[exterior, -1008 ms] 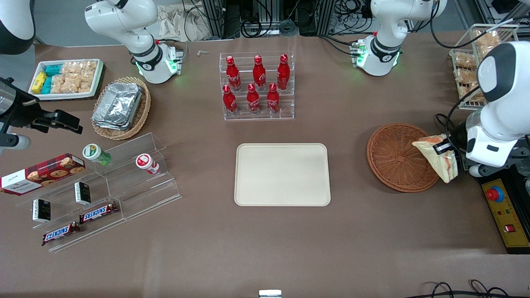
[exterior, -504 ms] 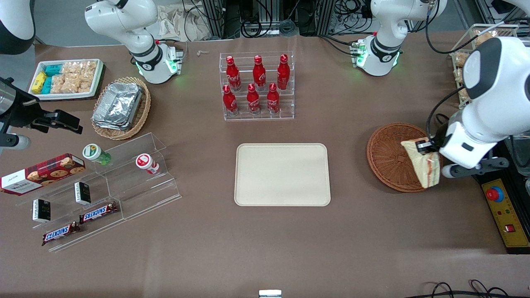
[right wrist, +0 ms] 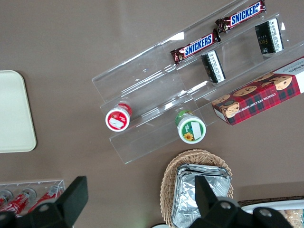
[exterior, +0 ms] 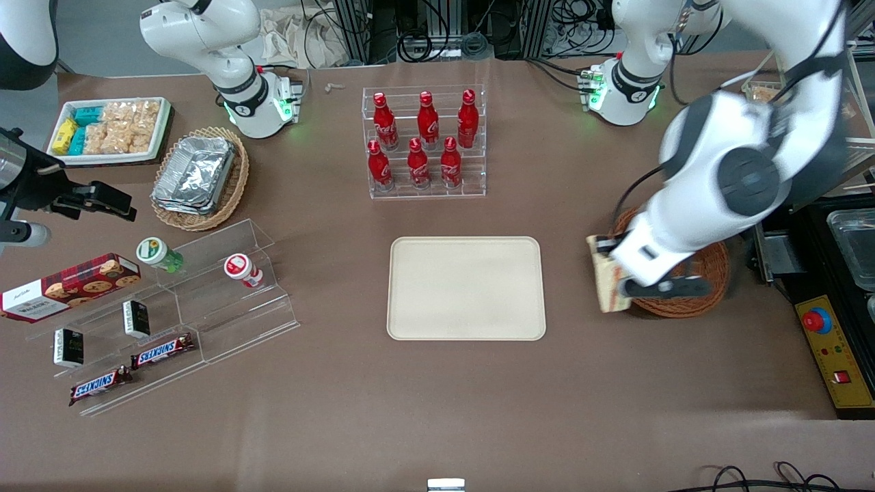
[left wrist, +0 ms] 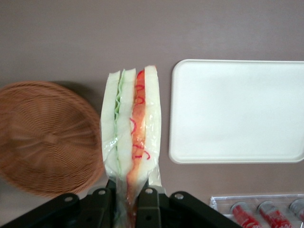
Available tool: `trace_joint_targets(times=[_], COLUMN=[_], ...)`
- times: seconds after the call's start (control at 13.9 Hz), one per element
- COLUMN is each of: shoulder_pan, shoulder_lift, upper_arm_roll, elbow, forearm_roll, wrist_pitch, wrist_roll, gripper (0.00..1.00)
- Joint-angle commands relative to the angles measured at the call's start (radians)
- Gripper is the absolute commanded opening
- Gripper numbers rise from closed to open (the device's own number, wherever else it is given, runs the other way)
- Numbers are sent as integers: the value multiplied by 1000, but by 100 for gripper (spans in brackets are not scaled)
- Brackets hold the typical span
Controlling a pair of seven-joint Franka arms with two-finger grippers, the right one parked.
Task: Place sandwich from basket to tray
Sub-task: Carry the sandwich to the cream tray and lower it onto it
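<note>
The gripper [left wrist: 129, 199] is up in the air between the basket [exterior: 704, 290] and the tray [exterior: 466, 288]; its two fingers are squeezed tight on the sandwich [left wrist: 131, 137] (red and green stripes showing), which hangs just past the basket's rim, not over the tray.

Wrapped sandwich [left wrist: 131, 137] hangs edge-down in the gripper [left wrist: 128, 199], seemingly clear of the table between wicker basket [left wrist: 45, 137] and cream tray [left wrist: 237, 111]
</note>
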Motion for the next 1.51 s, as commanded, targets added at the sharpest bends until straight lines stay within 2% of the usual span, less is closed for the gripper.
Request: trace_joint_targets(times=[0.0, 0.36, 0.79, 0.86, 0.94, 1.01, 1.08, 1.44], shoulder_pan=[-64, -132, -155, -156, -156, -156, -156, -141], shoulder_lift=[105, 253, 336, 343, 344, 344, 341, 263], upper_arm_roll=[1, 1, 2, 4, 5, 4, 4, 7], elbow=[30, 15, -44, -45, -45, -45, -45, -39], forearm_roll=[-1, 2, 4, 4, 14, 46, 65, 67], wrist_pitch=[54, 156, 311, 327, 330, 328, 324, 298], wrist_roll=[-49, -87, -85, -87, -87, -87, -92, -105], gripper=[18, 18, 19, 25, 47, 87, 100, 100])
